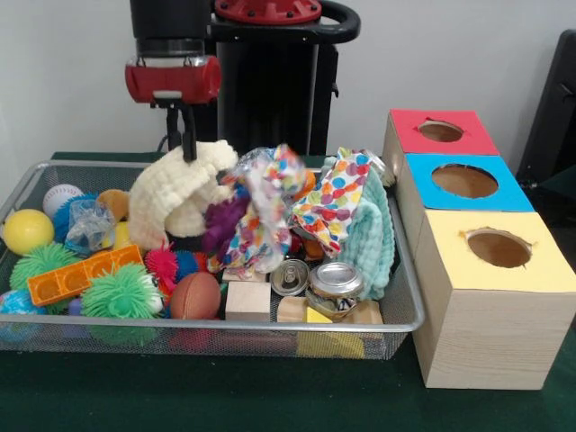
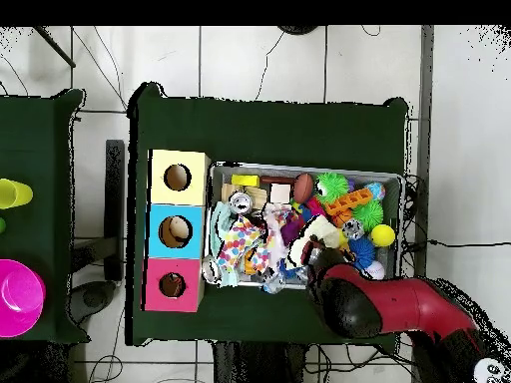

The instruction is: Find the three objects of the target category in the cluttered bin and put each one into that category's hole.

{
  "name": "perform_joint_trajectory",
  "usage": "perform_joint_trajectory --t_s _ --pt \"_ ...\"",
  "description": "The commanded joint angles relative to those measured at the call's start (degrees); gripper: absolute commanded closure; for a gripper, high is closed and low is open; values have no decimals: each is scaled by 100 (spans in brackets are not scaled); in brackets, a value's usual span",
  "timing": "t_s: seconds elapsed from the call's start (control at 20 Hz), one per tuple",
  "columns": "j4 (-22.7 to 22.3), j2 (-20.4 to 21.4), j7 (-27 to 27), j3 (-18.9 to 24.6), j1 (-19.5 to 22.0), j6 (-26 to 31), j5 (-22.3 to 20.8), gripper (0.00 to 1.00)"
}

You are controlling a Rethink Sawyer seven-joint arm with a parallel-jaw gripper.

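Bin [image 1: 396, 317] clutter is hiding the toy animals, so the gripper [image 1: 187, 144], closed on the cream fuzzy cloth [image 1: 175, 198] and holding it, is needing to lift coverings aside gently.

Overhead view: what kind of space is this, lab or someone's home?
Most likely a robotics lab test cell. A green-covered table stands on pale tiled floor with loose cables, the robot arm reaches over a wire bin of mixed toys, and coloured sorting boxes sit beside it.

cream knit cloth [image 1: 180, 193] | polka-dot cloth [image 1: 270, 207] | two cans [image 1: 335, 283] | green spiky ball [image 1: 122, 292] | yellow ball [image 1: 27, 230]
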State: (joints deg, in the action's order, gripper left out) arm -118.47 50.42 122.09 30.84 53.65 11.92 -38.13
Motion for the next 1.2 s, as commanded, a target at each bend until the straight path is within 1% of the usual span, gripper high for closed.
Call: perform_joint_trajectory --t_s 0.05,0.25,0.4,0.45,0.55,0.85,0.9,1.0,1.05,1.1,1.2 --pt "-912 872 384 1115 216 -20 972 100" --pt "-1252 1125 545 1216 133 47 1474 100" --pt "-1526 1353 831 1040 -169 -141 1714 100" --pt "-1563 1373 915 919 -302 -222 1740 100" --pt "-1597 1330 1034 665 -562 -399 1764 100" --pt "-1501 926 1165 -178 -1266 -967 1651 100" --pt "-1465 843 1127 -268 -1323 -1030 1624 100" --pt "-1456 801 976 -268 -1309 -1045 1577 100" --pt "-1484 779 907 -201 -1253 -1049 1578 100" --pt "-1491 763 812 -167 -1224 -1117 1575 0" --pt "-1475 768 731 -129 -1193 -1083 1535 0"
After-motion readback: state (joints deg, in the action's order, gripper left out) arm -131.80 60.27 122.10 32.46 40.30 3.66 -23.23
